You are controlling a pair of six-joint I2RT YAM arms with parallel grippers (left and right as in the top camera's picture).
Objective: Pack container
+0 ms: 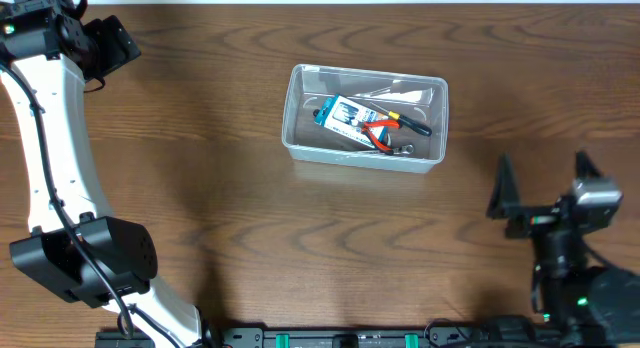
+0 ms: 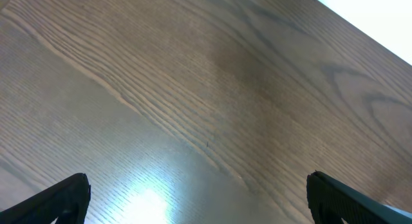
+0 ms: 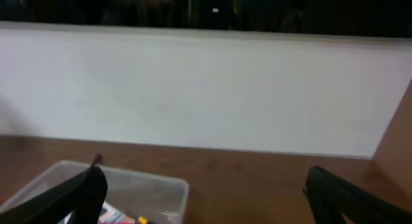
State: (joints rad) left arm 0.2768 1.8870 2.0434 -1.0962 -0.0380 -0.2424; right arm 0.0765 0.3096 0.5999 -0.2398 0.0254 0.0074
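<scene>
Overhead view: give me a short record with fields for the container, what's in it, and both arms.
container: clear open-topped tub, upright on table, near centre
contents: red-handled pliers, blue-and-white packet, other small items
left arm: reaches to top-left of view, jaws open, empty
right arm: right of container, apart from it, jaws open, empty

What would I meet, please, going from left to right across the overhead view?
The left gripper, open, then the container mid-table, then the right gripper, open.
</scene>
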